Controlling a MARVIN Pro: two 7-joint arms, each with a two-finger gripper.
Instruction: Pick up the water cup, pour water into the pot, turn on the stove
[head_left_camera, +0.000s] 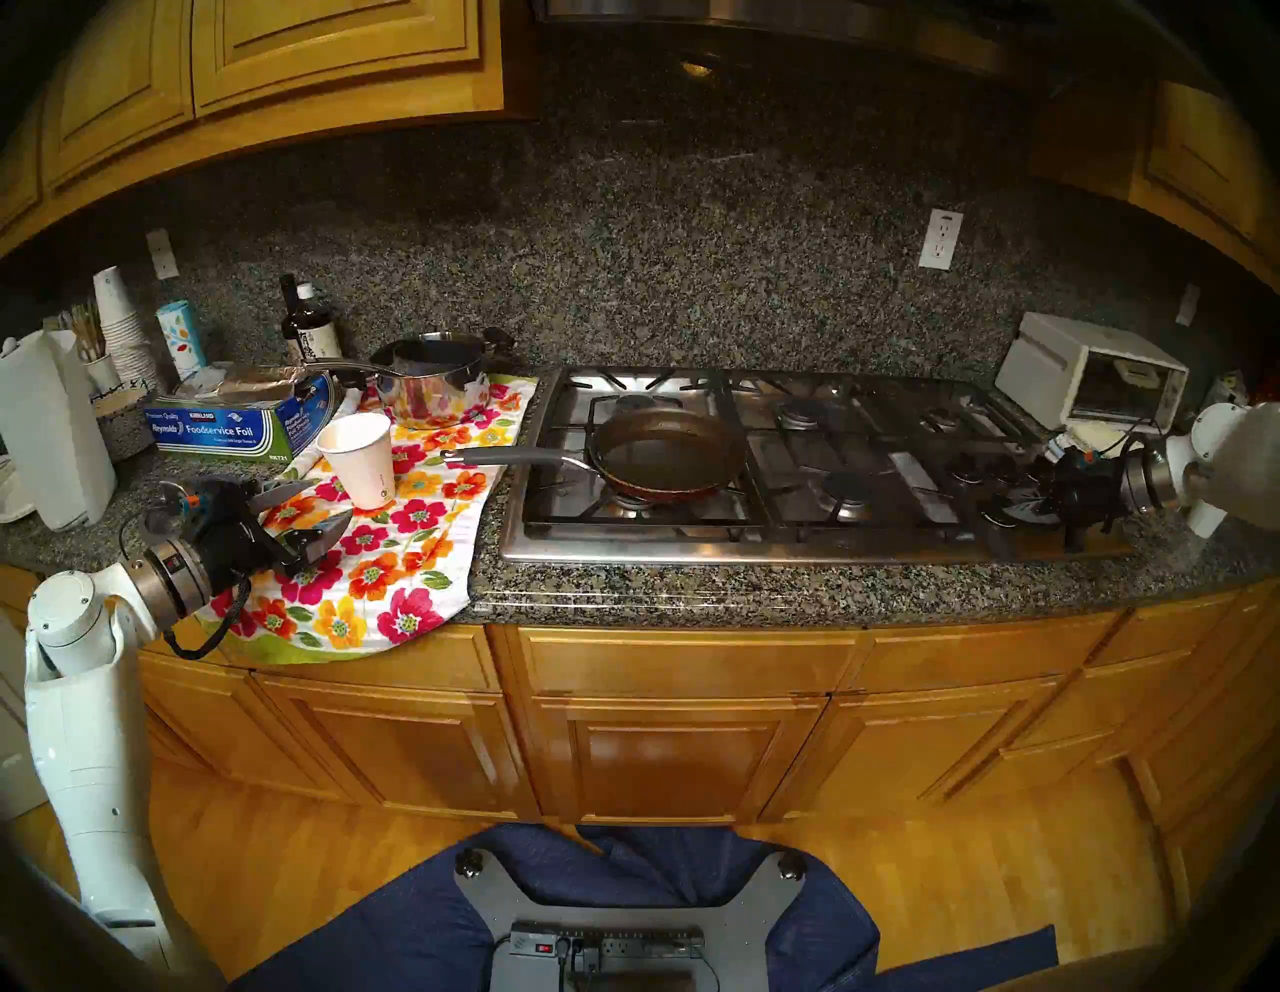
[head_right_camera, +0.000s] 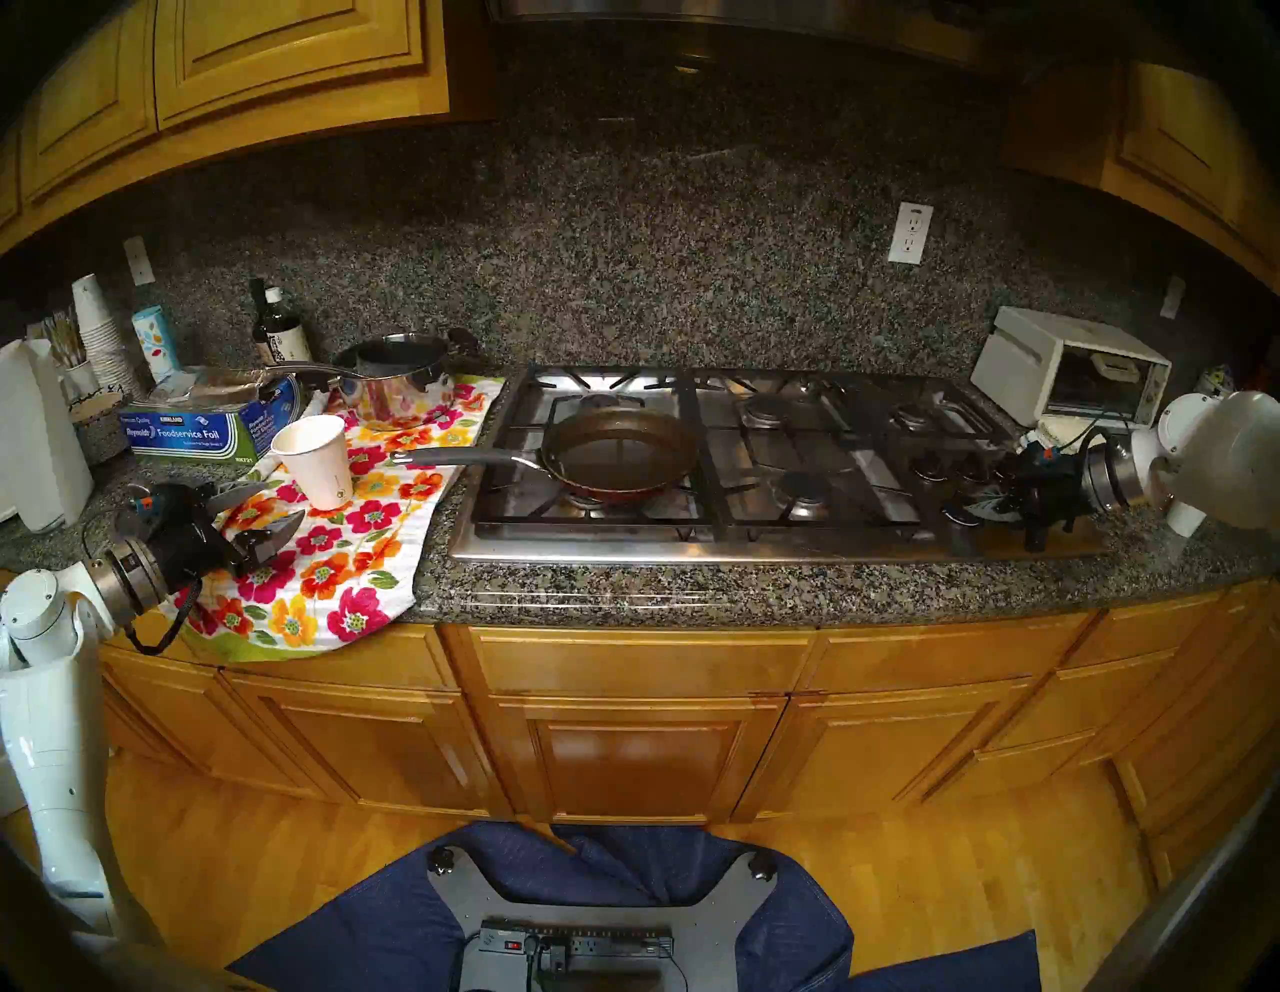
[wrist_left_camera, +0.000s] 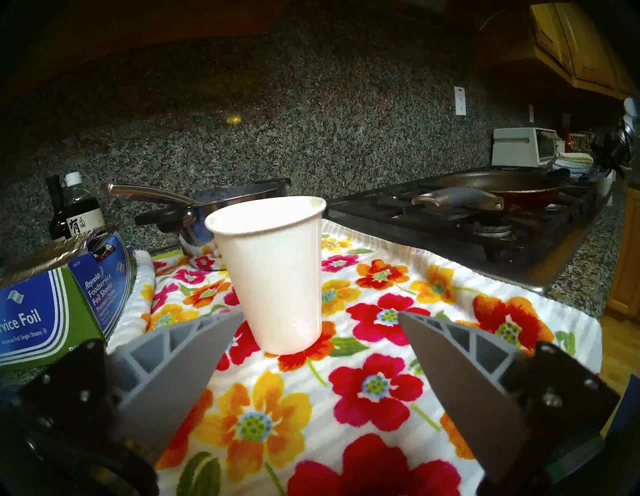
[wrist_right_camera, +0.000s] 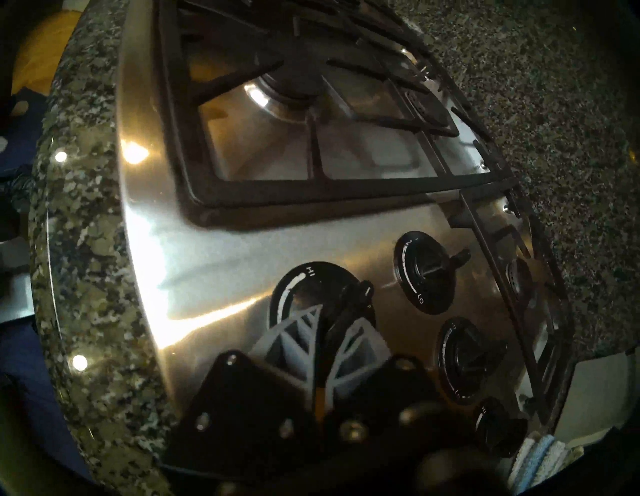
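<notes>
Right gripper (wrist_right_camera: 341, 320), grey fingers seemingly pinched on a black round knob (wrist_right_camera: 360, 294) of the stainless-steel gas stove (wrist_right_camera: 162, 249); left gripper (wrist_left_camera: 318, 315) spread, empty, before the white paper water cup (wrist_left_camera: 273, 277).

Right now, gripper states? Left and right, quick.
Left gripper: open, holding nothing, the paper cup standing just ahead of its fingers.
Right gripper: closed on a stove knob.
</notes>
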